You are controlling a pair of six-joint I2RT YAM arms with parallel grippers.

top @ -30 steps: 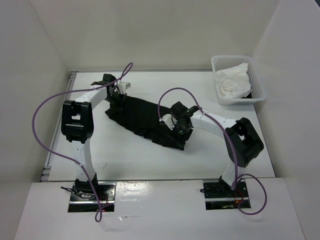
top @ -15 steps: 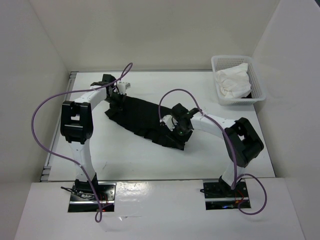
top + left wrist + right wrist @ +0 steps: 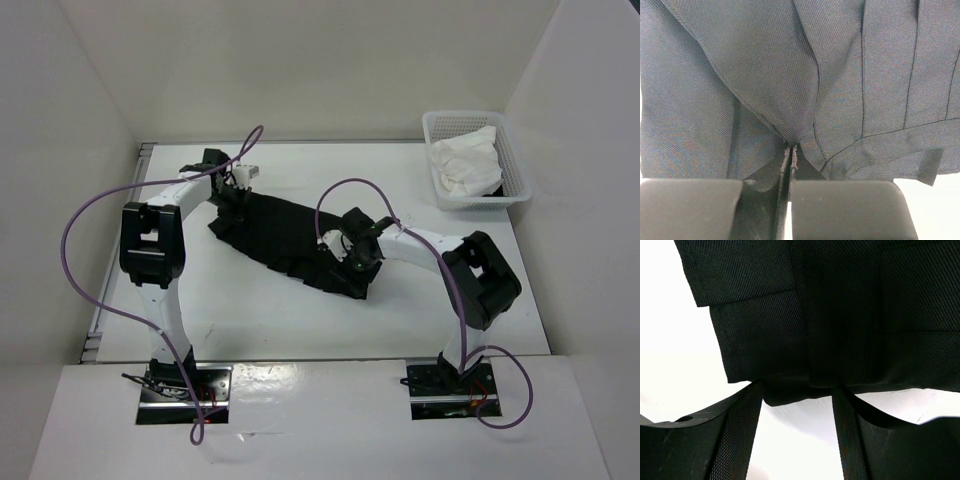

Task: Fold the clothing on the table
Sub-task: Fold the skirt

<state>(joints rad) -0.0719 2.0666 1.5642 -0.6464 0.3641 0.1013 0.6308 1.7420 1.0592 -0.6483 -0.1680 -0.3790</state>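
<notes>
Black pleated fabric: the skirt lies spread on the table, well apart from the white mesh basket, to that basket's left and nearer side. Its long axis slants, and you have 1 arm at each end. The left gripper is at the end farthest from the basket, and the right gripper is at the end closer to it.

The left jaws are pressed together and pinching a gathered fold of the skirt. Only the left wrist view shows this, with creases running down into the seam between the fingers. The right jaws stand spread and grip nothing.

The relation that matters for your next move shows in the right wrist view. The hem lies straight ahead of the 2 fingers, with a small flap of its edge reaching into the gap between them. I judge that closing here would catch only that flap.

From above, both grippers simply merge into dark cloth. That view gives you the skirt's lie, not the grip.
</notes>
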